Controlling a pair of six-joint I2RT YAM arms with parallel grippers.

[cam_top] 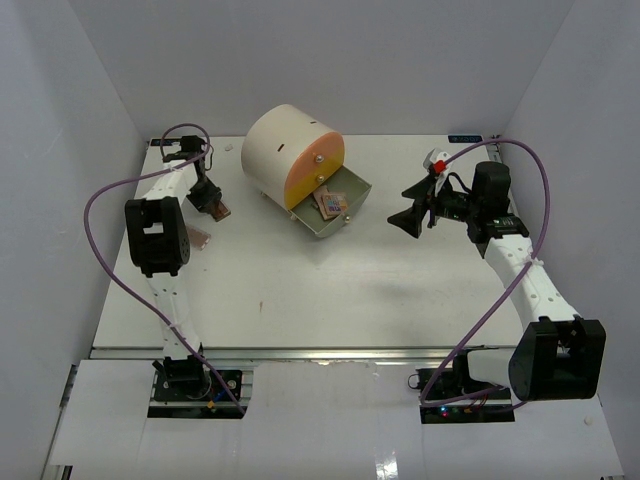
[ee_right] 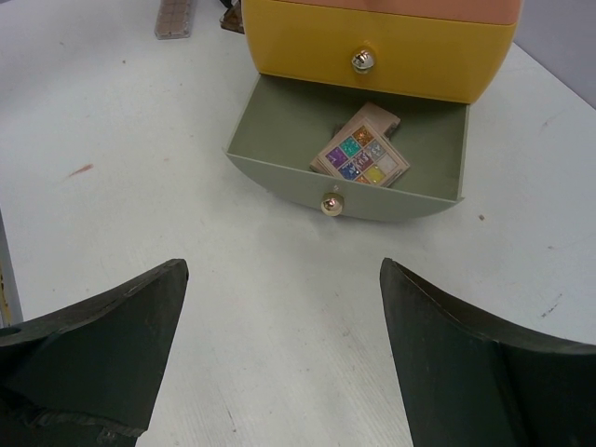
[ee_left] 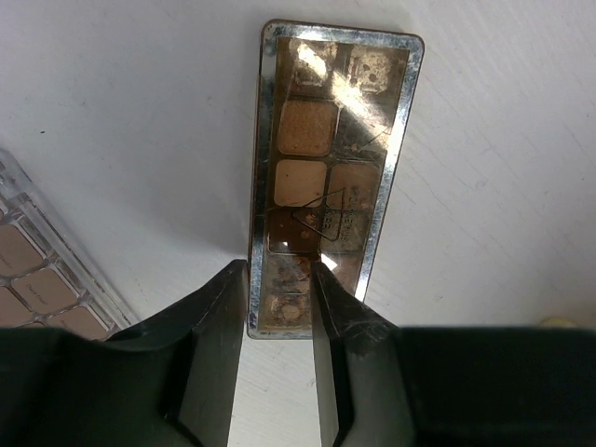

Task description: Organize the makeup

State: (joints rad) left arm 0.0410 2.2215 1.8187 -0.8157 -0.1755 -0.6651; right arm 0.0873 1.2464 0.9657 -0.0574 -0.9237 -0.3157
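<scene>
A slim mirror-edged palette (ee_left: 331, 149) of brown shades lies at the back left of the table (cam_top: 222, 211). My left gripper (ee_left: 279, 289) is closing on its near end: one finger presses its left edge and the other rests on its face. A second, pinkish-tan palette (ee_left: 37, 279) lies just to its left, partly under the left arm (cam_top: 198, 238). A small square colour palette (ee_right: 361, 156) sits on a tan one inside the open grey drawer (ee_right: 270, 177). My right gripper (ee_right: 284, 279) hangs open and empty over bare table in front of that drawer.
The cream cylindrical drawer unit (cam_top: 290, 150) with its orange-yellow front (ee_right: 372, 37) stands at the back centre, its lower drawer (cam_top: 352, 212) pulled out toward the right arm. White walls enclose the table on the left, back and right.
</scene>
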